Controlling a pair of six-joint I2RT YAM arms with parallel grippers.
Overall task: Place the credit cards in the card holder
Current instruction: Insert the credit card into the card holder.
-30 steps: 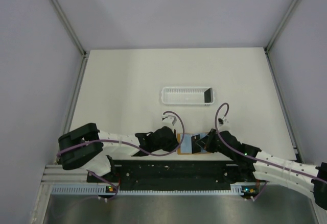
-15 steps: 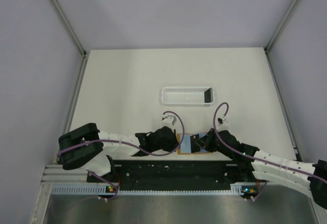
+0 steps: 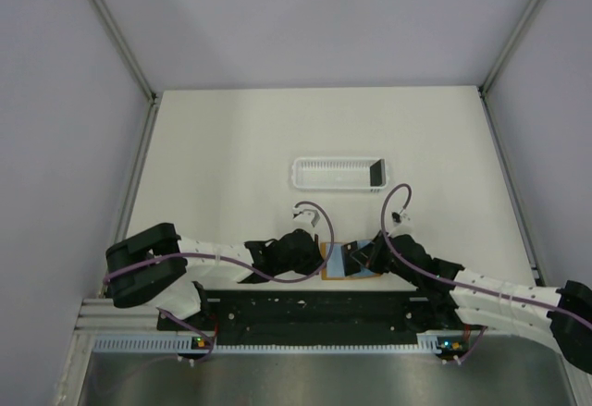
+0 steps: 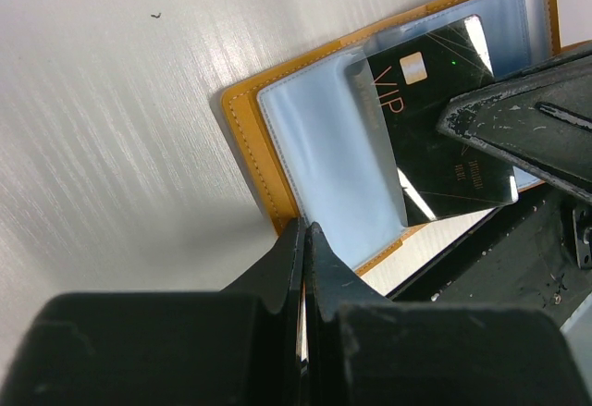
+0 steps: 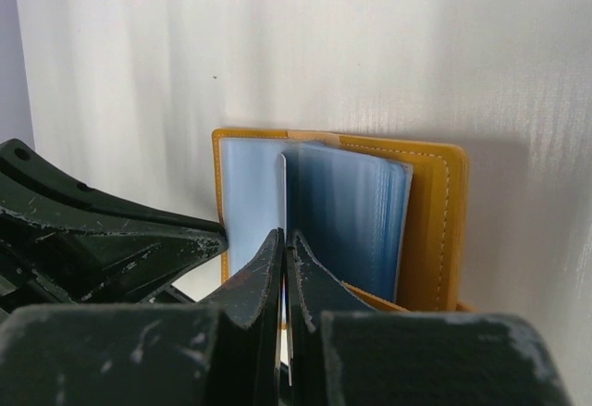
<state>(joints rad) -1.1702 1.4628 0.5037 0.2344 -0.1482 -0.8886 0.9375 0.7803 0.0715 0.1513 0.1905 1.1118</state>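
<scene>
Evidently the insertion step is in hand. The card holder (image 4: 254, 138) lies open on the table (image 3: 231, 147), just ahead of the arm bases, its orange cover framing pale blue clear sleeves (image 4: 314, 156). A black VIP card (image 4: 435, 138) sits slantwise over the sleeves, one corner under a clear flap, most of it not yet in.

The right gripper (image 5: 285, 235) has its jaws pinched nearly together on that card, which shows edge-on as a thin pale line between them. The left gripper (image 4: 303, 230) is likewise almost closed, its tips at the holder's near orange edge and seemingly nipping it to keep the wallet flat.

Next, I judge, the card must be squared to the pocket mouth and slid along the sleeve while the left arm steadies the cover. A dark card (image 3: 376, 175) stands at the right end of the white slotted tray (image 3: 333, 174), well apart, probably next.
</scene>
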